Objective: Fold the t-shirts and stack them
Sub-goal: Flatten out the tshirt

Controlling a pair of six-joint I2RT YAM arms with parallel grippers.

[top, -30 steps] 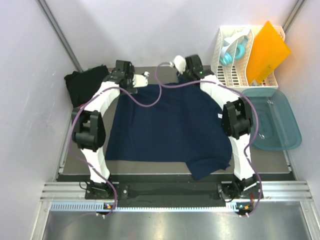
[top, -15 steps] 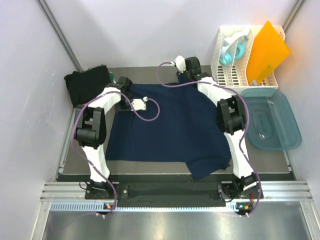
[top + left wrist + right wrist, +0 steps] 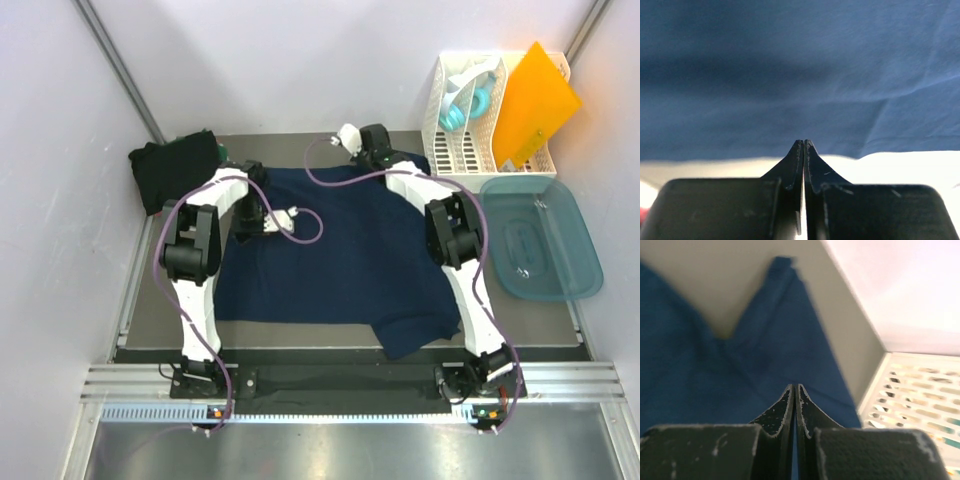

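A navy t-shirt (image 3: 350, 255) lies spread over the table, one corner folded up at the front (image 3: 415, 330). My left gripper (image 3: 248, 222) is at the shirt's left edge. In the left wrist view its jaws (image 3: 804, 142) are shut, with the tips just over the edge of the navy cloth (image 3: 800, 75). My right gripper (image 3: 378, 152) is at the shirt's back edge, also shut. In the right wrist view its tips (image 3: 794, 386) sit against the navy cloth (image 3: 685, 355), and a sleeve (image 3: 782, 270) runs away from them. More dark t-shirts (image 3: 172, 170) are heaped at the back left.
A white slotted rack (image 3: 470, 135) holding an orange board (image 3: 535, 100) stands at the back right. A teal plastic tub (image 3: 545, 240) sits in front of it. Purple cables loop from both arms over the shirt. Walls close in the left, back and right.
My left gripper came down from the back left corner to the shirt's left edge and went from open to shut. My right gripper shifted slightly left and stayed shut.
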